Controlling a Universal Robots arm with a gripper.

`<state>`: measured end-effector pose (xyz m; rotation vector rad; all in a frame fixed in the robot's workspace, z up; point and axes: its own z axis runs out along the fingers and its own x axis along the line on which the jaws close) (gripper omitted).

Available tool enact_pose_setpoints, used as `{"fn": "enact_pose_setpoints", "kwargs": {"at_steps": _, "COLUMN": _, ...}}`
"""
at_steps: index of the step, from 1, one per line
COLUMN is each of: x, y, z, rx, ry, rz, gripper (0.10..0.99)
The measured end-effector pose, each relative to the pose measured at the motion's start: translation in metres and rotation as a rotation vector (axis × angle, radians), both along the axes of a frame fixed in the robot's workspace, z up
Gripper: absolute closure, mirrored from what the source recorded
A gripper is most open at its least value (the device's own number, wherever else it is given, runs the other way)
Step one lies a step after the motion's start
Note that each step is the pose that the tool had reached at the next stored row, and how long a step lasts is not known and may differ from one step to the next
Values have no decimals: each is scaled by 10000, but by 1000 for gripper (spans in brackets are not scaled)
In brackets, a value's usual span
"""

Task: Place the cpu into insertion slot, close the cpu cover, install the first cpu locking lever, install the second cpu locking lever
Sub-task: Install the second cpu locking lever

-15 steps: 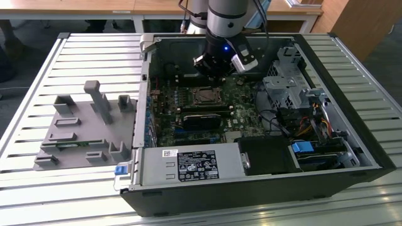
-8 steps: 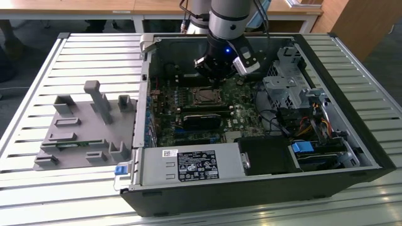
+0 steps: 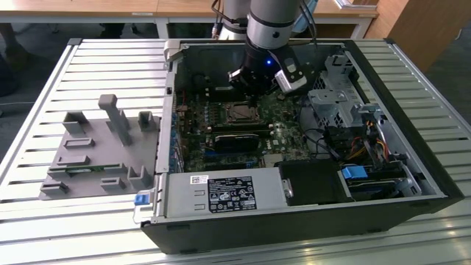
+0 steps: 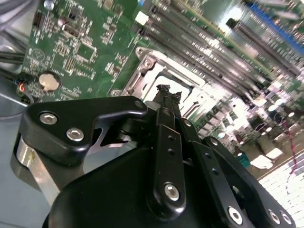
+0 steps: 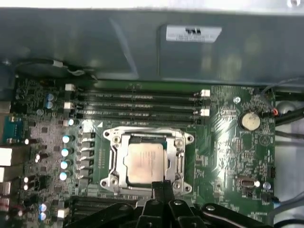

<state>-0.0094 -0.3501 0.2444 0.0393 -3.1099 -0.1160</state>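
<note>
Hovering low inside the open computer case [image 3: 412, 165], the pincer [image 4: 167, 97] hangs just above the near edge of the insertion slot [image 5: 147, 159], its black fingertips drawn together with no gap visible and nothing held between them. The cpu [image 5: 145, 161] already lies flat in that socket on the green motherboard [image 5: 228, 152], its pale metal top showing through the window of the cpu cover [image 5: 179, 154], which lies down around it. In the exterior view the case rests on a slatted metal surface [image 3: 88, 66], with a grey fixture tray [image 3: 96, 154] on the exterior view's left.
</note>
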Motion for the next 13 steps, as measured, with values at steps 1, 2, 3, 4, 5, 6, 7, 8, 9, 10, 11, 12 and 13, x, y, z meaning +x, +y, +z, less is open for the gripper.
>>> {"fn": "enact_pose_setpoints", "kwargs": {"at_steps": 1, "x": 0, "y": -28, "z": -1, "rx": 4, "ry": -1, "rz": 0, "gripper": 980}}
{"fn": "enact_pose_setpoints", "kwargs": {"at_steps": 2, "x": 0, "y": -57, "z": -1, "rx": 5, "ry": -1, "rz": 0, "gripper": 980}}
{"fn": "enact_pose_setpoints", "kwargs": {"at_steps": 3, "x": 0, "y": -86, "z": 0, "rx": 7, "ry": -1, "rz": 0, "gripper": 980}}
{"fn": "enact_pose_setpoints", "kwargs": {"at_steps": 4, "x": 0, "y": -115, "z": 0, "rx": 10, "ry": 0, "rz": -1, "gripper": 980}}
{"fn": "enact_pose_setpoints", "kwargs": {"at_steps": 5, "x": 0, "y": -143, "z": -2, "rx": 18, "ry": -1, "rz": 0, "gripper": 980}}
{"fn": "enact_pose_setpoints", "kwargs": {"at_steps": 6, "x": 0, "y": -167, "z": -3, "rx": 41, "ry": 3, "rz": -1, "gripper": 980}}
{"fn": "enact_pose_setpoints", "kwargs": {"at_steps": 7, "x": 0, "y": -182, "z": -6, "rx": 136, "ry": 17, "rz": -1, "gripper": 980}}
{"fn": "enact_pose_setpoints", "kwargs": {"at_steps": 8, "x": 0, "y": -193, "z": -6, "rx": 259, "ry": 33, "rz": 0, "gripper": 980}}
{"fn": "enact_pose_setpoints", "kwargs": {"at_steps": 9, "x": 0, "y": -203, "z": -7, "rx": 397, "ry": 51, "rz": 0, "gripper": 980}}
{"fn": "enact_pose_setpoints", "kwargs": {"at_steps": 10, "x": 0, "y": -212, "z": -8, "rx": 535, "ry": 70, "rz": 0, "gripper": 980}}
{"fn": "enact_pose_setpoints", "kwargs": {"at_steps": 11, "x": 0, "y": -222, "z": -10, "rx": 645, "ry": 90, "rz": 0, "gripper": 980}}
{"fn": "enact_pose_setpoints", "kwargs": {"at_steps": 12, "x": 0, "y": -241, "z": -14, "rx": 687, "ry": 100, "rz": -1, "gripper": 980}}
{"fn": "enact_pose_setpoints", "kwargs": {"at_steps": 13, "x": 0, "y": -265, "z": -19, "rx": 705, "ry": 106, "rz": 0, "gripper": 980}}
